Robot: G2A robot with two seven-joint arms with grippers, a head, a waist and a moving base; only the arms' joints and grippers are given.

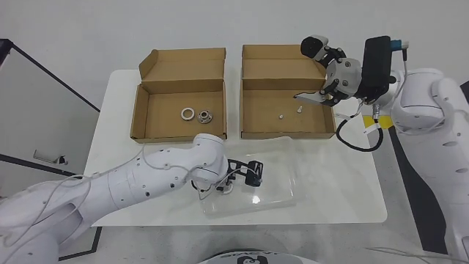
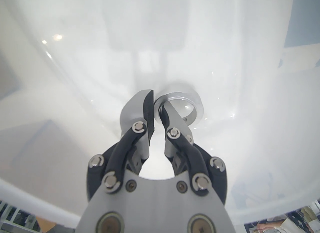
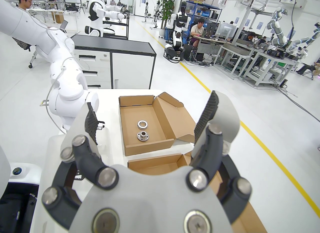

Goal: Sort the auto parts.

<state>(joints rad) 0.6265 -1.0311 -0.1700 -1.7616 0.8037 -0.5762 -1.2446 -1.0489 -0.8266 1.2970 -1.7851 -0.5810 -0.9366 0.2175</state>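
Note:
My left gripper (image 2: 156, 103) is down inside a clear plastic tray (image 2: 75, 43), shut on the wall of a silver metal ring (image 2: 197, 108), with one finger inside the ring and one outside. From above, this gripper (image 1: 233, 180) is at the tray's left part. My right gripper (image 1: 322, 92) hangs open and empty over the right cardboard box (image 1: 253, 121), which holds two small bolts (image 1: 298, 106). The left cardboard box (image 1: 143, 117) holds a ring (image 1: 188, 114) and a flanged hub (image 1: 204, 115).
The two open boxes stand side by side at the back of the white table (image 1: 344, 183), lids folded back. The clear tray (image 1: 282, 191) lies in front of them. In the right wrist view the open gripper (image 3: 152, 102) faces the left box (image 3: 150, 143).

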